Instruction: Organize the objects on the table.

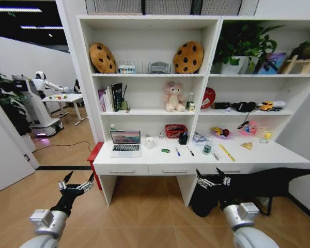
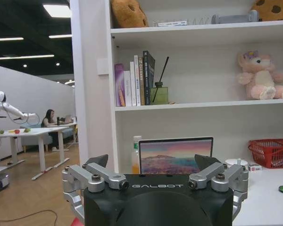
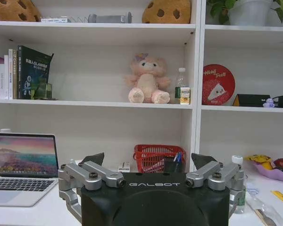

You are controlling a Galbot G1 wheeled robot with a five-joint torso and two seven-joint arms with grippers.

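The robot stands back from the white desk [image 1: 144, 161], both arms held raised in front of it and well short of the front edge. The left gripper [image 1: 76, 182] hangs over the wooden floor off the desk's left front corner, its jaws spread wide and holding nothing; the right gripper [image 1: 213, 176] sits in front of the desk near the middle of its length, likewise released and empty. On the desk, a silver laptop [image 1: 125, 143] stands open near the left end, screen lit, with a small bottle [image 2: 136, 154] just behind its left side against the back. Toward the middle, a tiny green toy car [image 1: 166, 150] lies near the front edge, with a blue pen [image 1: 177, 151] and a black pen [image 1: 190, 151] a little to its right. A red basket [image 1: 175, 130] sits at the back edge, a dark pen holder [image 1: 183, 138] just in front of it. Further right, a yellow ruler [image 1: 227, 152] lies slanted, close to a small clear bottle [image 1: 207, 149], and a pink bowl of fruit [image 3: 275, 170] rests toward the back right. On the shelf above sits a pink teddy bear [image 1: 173, 97].
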